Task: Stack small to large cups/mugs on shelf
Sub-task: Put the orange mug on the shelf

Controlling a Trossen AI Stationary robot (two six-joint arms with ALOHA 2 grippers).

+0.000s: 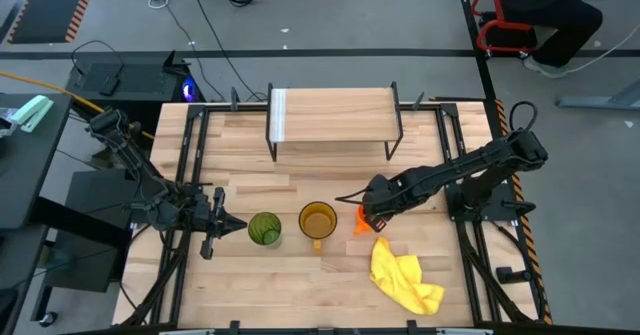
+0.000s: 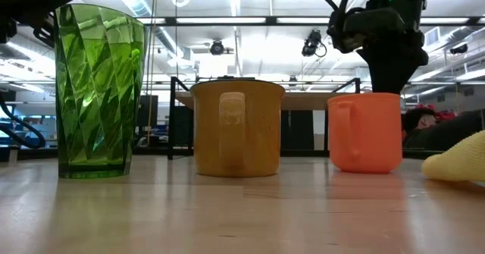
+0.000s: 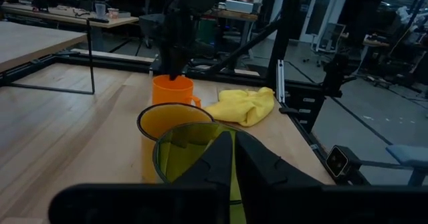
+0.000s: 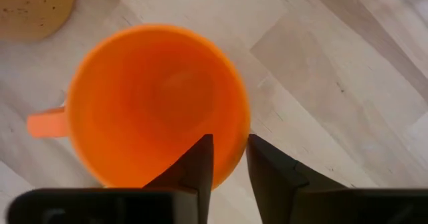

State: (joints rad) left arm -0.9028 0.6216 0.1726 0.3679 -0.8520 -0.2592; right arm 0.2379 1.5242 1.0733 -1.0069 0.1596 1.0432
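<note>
Wooden planks make up the tabletop [image 1: 300, 275], framed by black rails, with a workshop floor, cables and a seated person's legs beyond its far edge. At the far middle of the table stands the shelf [image 1: 333, 115], a low rack with a light plank top on thin black legs; nothing rests on it.

Three vessels stand upright in a row near the front, apart from one another. The green tumbler [image 1: 264, 228] is leftmost, the amber-yellow mug [image 1: 318, 220] is in the middle with its handle toward the near edge, and the small orange cup [image 1: 361, 219] is rightmost, mostly covered by the arm in the high view. A crumpled yellow cloth [image 1: 405, 279] lies just right of and nearer than the orange cup.

The right gripper [image 4: 229, 158] hangs straight over the orange cup's rim, its two fingers slightly parted with one inside the cup and one outside the wall; whether they press on the wall cannot be told. The left gripper [image 1: 235, 226] is held well above the tabletop at the table's left, just beside the green tumbler, its fingers pressed almost together and holding nothing.
</note>
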